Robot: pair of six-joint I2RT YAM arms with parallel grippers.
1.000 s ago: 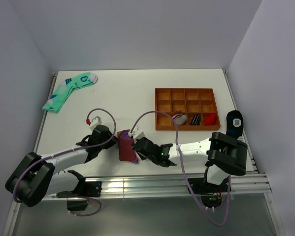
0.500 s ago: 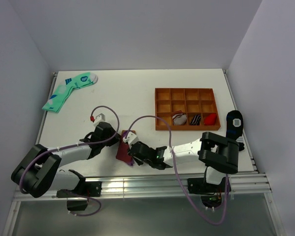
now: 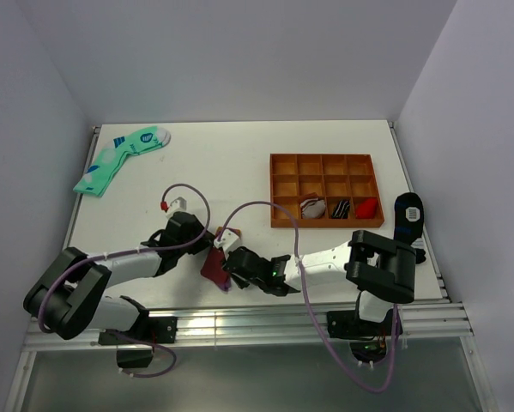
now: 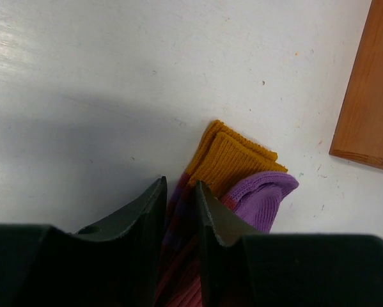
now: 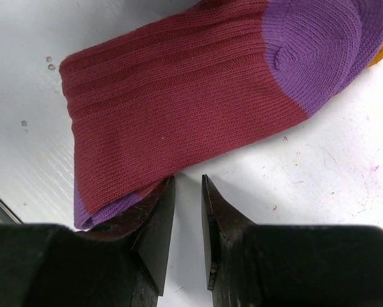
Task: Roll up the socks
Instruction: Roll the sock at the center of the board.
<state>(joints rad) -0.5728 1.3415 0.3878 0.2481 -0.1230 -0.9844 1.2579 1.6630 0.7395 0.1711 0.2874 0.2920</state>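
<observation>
The socks (image 3: 214, 266) lie on the desk (image 3: 222, 163) close to its near edge, left of the wooden tray (image 3: 323, 225). They are folded so that the mustard cuff and a purple end lie together at the far end. The left fingers (image 4: 159, 195) are set over the cuff end with only a narrow gap, and knit is seen in that gap. Whether it is pinched or merely straddled cannot be told. The right fingers (image 5: 167, 195) are held slightly apart over bare desk, gripping nothing, with the socks' edge at one tip.

Several failures can be expected from here. If the right fingers are closed where they stand, nothing is caught, since the fabric lies beside the gap, not in it. If only the top layer is taken by the left fingers, the pair is likely to be pulled apart and the fold undone. A loose roll is to be feared if the cuff end is not pinned while the other end is turned. The two wrists are crowded together, so a knock between them is possible
</observation>
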